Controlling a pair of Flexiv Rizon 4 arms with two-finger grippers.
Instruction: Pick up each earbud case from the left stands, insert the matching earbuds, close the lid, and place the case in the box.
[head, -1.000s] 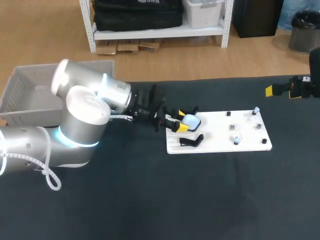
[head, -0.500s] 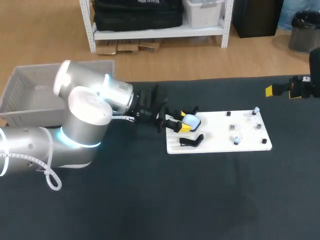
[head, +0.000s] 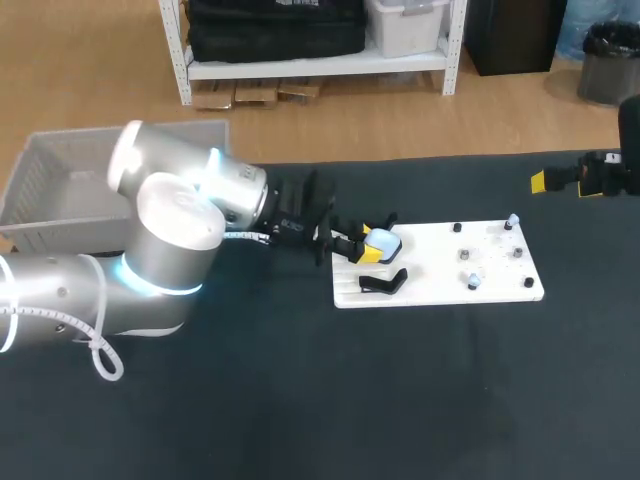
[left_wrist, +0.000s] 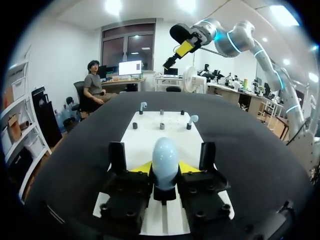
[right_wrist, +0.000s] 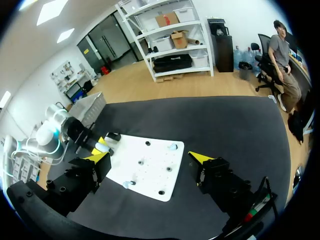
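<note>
The left jaws grip the smooth, rounded pale-blue case (left_wrist: 165, 159); the right jaws gape apart.

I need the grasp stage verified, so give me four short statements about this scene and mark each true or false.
1. The light blue earbud case sits between the fingers of the left end effector. True.
2. The right end effector holds an earbud. False: it is open and empty.
3. The black stand beside the case is empty. True.
4. No earbuds are left on the white board. False: earbuds still stand on its pegs.
</note>
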